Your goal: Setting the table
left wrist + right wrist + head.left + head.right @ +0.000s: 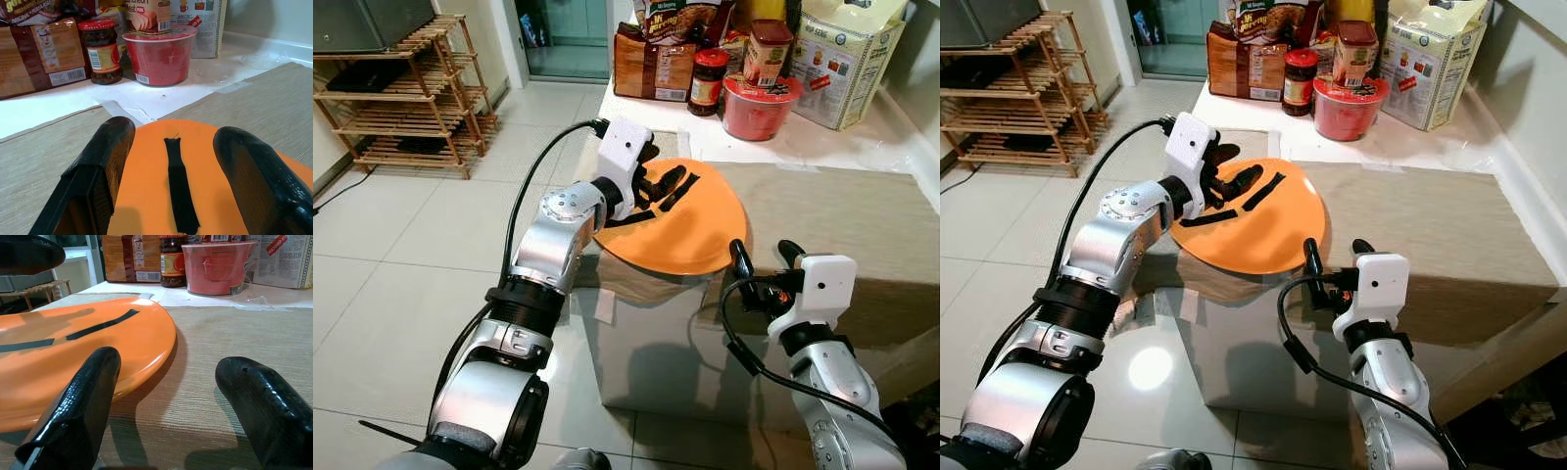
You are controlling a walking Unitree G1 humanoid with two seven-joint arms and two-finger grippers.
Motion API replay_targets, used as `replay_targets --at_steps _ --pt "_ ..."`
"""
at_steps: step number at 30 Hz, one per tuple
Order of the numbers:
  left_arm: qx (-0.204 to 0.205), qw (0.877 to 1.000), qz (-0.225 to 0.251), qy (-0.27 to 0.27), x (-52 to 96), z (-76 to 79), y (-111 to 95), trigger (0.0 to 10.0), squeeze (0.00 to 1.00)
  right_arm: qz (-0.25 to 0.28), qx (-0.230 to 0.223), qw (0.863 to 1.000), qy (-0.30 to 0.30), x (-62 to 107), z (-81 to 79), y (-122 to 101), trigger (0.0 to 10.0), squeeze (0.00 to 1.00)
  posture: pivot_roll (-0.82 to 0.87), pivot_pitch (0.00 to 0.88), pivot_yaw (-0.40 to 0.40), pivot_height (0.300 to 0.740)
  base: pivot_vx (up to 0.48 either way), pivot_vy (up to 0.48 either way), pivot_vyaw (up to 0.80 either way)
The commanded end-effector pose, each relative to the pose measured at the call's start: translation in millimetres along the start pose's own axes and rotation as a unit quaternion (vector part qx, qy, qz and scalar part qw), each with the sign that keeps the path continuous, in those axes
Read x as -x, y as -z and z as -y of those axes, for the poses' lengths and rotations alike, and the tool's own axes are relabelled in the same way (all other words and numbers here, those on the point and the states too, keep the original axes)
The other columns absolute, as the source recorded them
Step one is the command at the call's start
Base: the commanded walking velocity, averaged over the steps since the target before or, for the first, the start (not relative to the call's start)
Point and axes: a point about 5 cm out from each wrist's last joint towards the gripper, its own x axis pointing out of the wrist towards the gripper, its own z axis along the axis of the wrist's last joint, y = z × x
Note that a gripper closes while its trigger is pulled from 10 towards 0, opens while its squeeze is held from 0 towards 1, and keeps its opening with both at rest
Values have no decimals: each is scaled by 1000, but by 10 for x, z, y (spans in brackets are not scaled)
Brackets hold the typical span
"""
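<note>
Orange plate lies on the mat-covered table, its near-left edge overhanging. Left gripper hovers directly above it, fingers spread, holding nothing. Right gripper, also open and empty, sits just right of the plate's near rim.

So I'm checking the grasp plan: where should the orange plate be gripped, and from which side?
Probably the rim of the orange plate nearest the robot, which juts past the table edge with room beneath. Come in level from the robot's side, one finger above and one below. The right gripper, open, sits beside that rim.
</note>
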Motion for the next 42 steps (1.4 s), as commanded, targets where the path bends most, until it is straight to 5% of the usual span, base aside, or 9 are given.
replay_targets --at_steps 1,7,13,27,42 --pt "-10 999 -11 -31 76 -152 5 10000 0 14 -1 1000 7 -13 19 -40 10000 0 56 0 69 740 0 0 0" --pt "-15 994 -25 -107 240 -534 24 10000 0 21 -3 1000 11 -17 47 -60 10000 0 63 0 65 740 0 0 0" --pt "16 990 -46 -132 425 -725 104 10000 0 21 -2 1000 8 -41 42 -46 10000 0 75 0 62 740 0 0 0" --pt "148 971 -108 -152 603 -774 389 10000 0 71 13 997 19 -196 144 -262 10000 0 93 0 49 740 0 0 0" --pt "262 946 -119 -147 690 -748 399 10000 0 90 14 996 9 -327 168 -358 10000 0 106 0 40 740 0 0 0"
